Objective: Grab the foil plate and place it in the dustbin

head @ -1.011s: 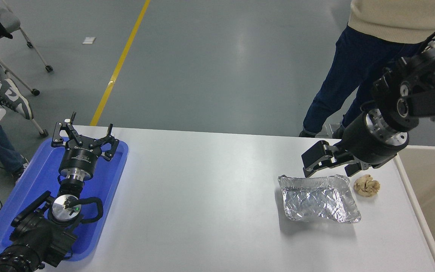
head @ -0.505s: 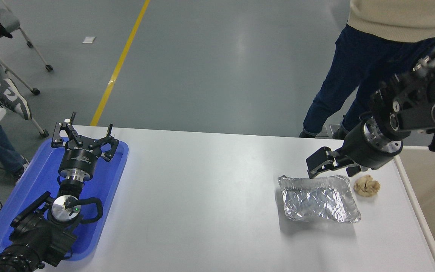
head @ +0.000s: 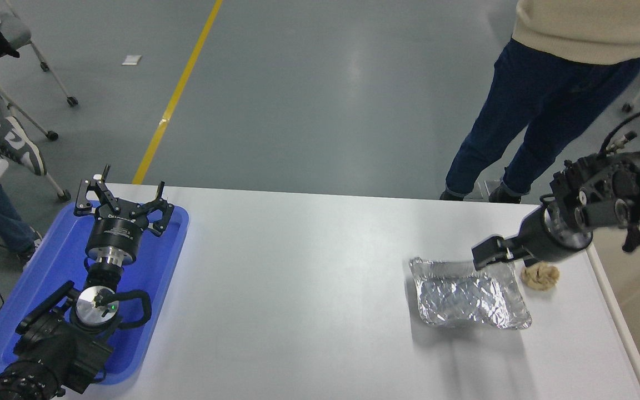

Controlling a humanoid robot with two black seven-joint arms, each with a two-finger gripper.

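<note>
At the table's right end, the shiny silver rectangular foil plate (head: 471,297) lies flat. The right pincer (head: 489,255) sits low at its far rim; its fingers are spread wide. The beige dustbin (head: 639,289) stands right of the table. Left pincer (head: 123,203): fingers spread wide, parked over the flat blue plastic tray (head: 153,289)

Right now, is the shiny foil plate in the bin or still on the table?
On the table. The foil plate lies flat on the white table, outside the dustbin at the right edge.
</note>
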